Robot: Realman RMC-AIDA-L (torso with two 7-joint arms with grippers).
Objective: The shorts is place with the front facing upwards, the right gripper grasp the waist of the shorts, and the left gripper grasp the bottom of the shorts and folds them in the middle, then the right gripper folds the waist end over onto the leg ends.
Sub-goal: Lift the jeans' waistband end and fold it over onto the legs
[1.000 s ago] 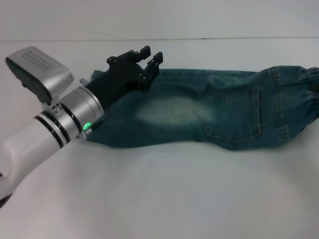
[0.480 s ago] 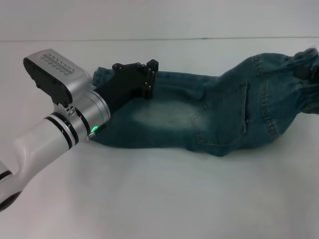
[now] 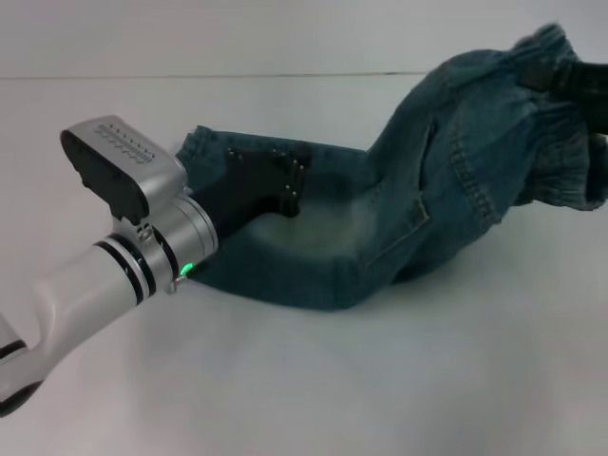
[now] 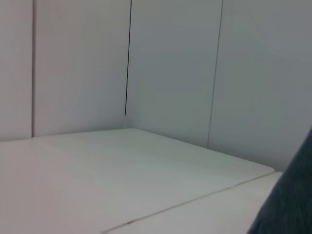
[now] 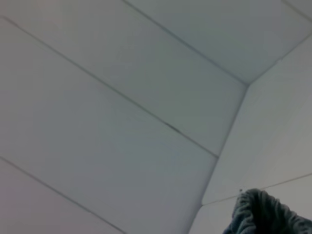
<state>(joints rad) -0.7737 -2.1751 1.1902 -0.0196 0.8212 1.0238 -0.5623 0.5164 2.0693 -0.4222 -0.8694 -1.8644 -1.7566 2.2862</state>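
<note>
Head view: the counter (image 3: 380,380) carries the shorts (image 3: 380,218), legs flat at 9 o'clock under the left gripper (image 3: 293,180), pressed together. At 2 o'clock the right gripper (image 3: 570,81) pinches the raised waist (image 3: 556,142). Last fold underway; next, carry it toward 9 o'clock.

I see soft, even, diffuse light; faint shadows on the counter (image 3: 380,380); the raised waist of the shorts (image 3: 560,114) motion-blurred.

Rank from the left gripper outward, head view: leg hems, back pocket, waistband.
From the left gripper, pressed on the shorts:
1. Leg hems, on the robot's left, next to it.
2. Back pocket, mid-shorts, on the rising fold.
3. Waistband, far right, lifted off the table.
</note>
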